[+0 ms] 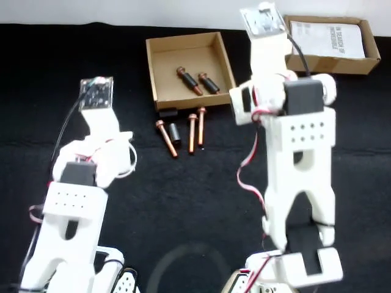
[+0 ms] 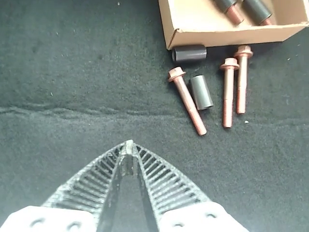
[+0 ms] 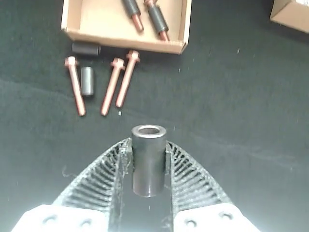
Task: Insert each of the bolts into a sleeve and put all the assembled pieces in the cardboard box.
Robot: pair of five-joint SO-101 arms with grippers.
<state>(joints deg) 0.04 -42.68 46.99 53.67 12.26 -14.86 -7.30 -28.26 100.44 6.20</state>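
My right gripper (image 3: 148,145) is shut on a dark upright sleeve (image 3: 148,162), held above the black mat short of the cardboard box (image 1: 151,67). Two assembled pieces (image 1: 189,80) lie inside that box. In front of it, three copper bolts (image 2: 187,101) (image 2: 228,92) (image 2: 241,79) lie on the mat. One loose sleeve (image 2: 201,92) rests between the bolts. Another sleeve (image 2: 189,53) lies against the box wall. My left gripper (image 2: 129,145) is shut on nothing, hovering a short way to the left of the bolts.
A second cardboard box (image 1: 360,61) with a printed sheet in it stands at the back right. The black mat (image 1: 183,201) covers the table and has a fold running across it near the bolts.
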